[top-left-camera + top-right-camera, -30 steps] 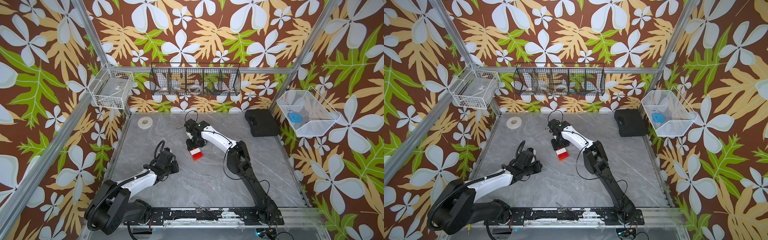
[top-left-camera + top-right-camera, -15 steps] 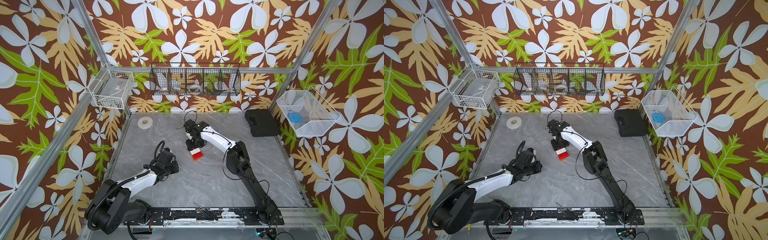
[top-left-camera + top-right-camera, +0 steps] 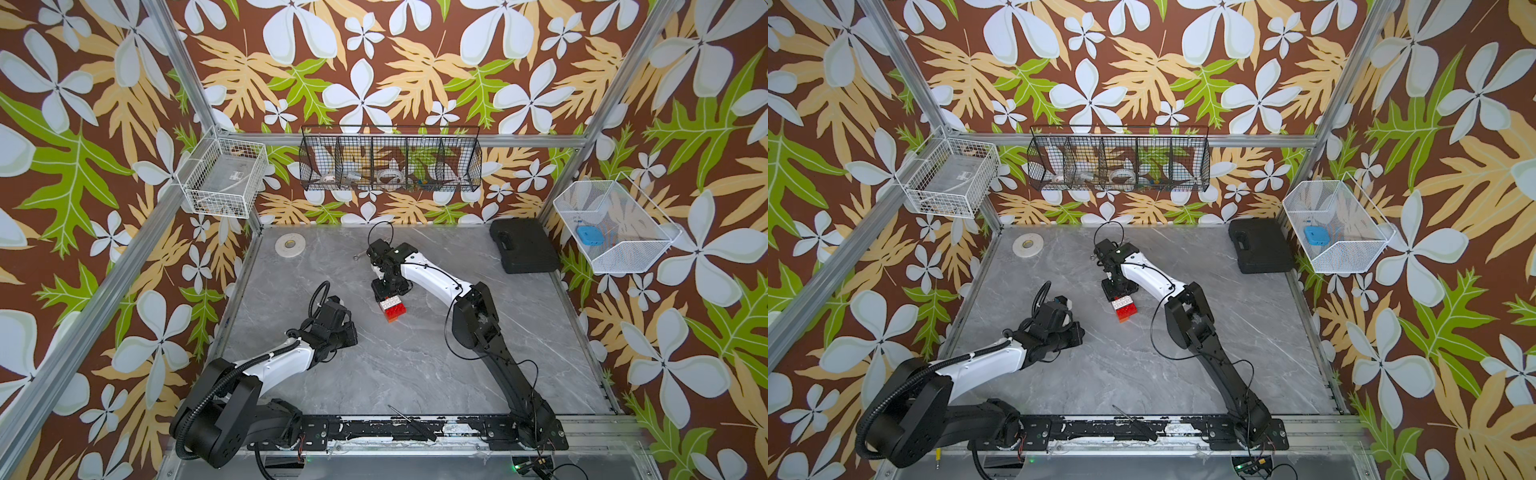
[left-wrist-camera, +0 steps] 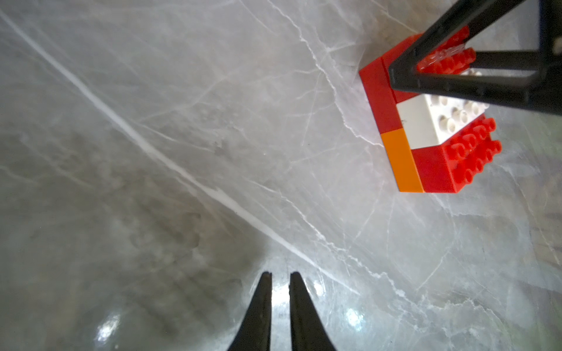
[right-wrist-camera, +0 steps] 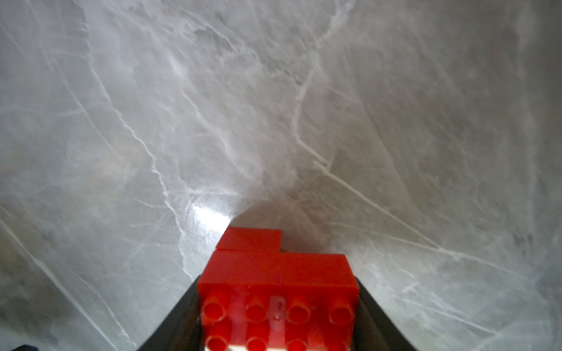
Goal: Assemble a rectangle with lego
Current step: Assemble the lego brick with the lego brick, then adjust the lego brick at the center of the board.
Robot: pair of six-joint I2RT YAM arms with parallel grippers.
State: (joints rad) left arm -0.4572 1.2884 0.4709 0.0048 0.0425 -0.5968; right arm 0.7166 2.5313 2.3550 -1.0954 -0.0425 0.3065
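The rectangle (image 3: 394, 309) lies on the grey marble table near its middle, banded red, white, red, with an orange brick along one lower edge (image 4: 403, 158). My right gripper (image 3: 388, 293) reaches down from the far side and is shut on the rectangle's far red brick (image 5: 273, 270), whose studs face the right wrist camera. My left gripper (image 3: 353, 332) hovers low to the left of the rectangle, apart from it. Its fingers (image 4: 264, 304) stand a narrow gap apart with nothing between them. In both top views the right gripper (image 3: 1119, 293) hides the rectangle's (image 3: 1124, 309) far end.
A roll of white tape (image 3: 289, 245) lies at the table's back left and a black case (image 3: 523, 245) at the back right. Wire baskets (image 3: 390, 160) hang on the walls. A thin dark tool (image 3: 411, 419) lies by the front rail.
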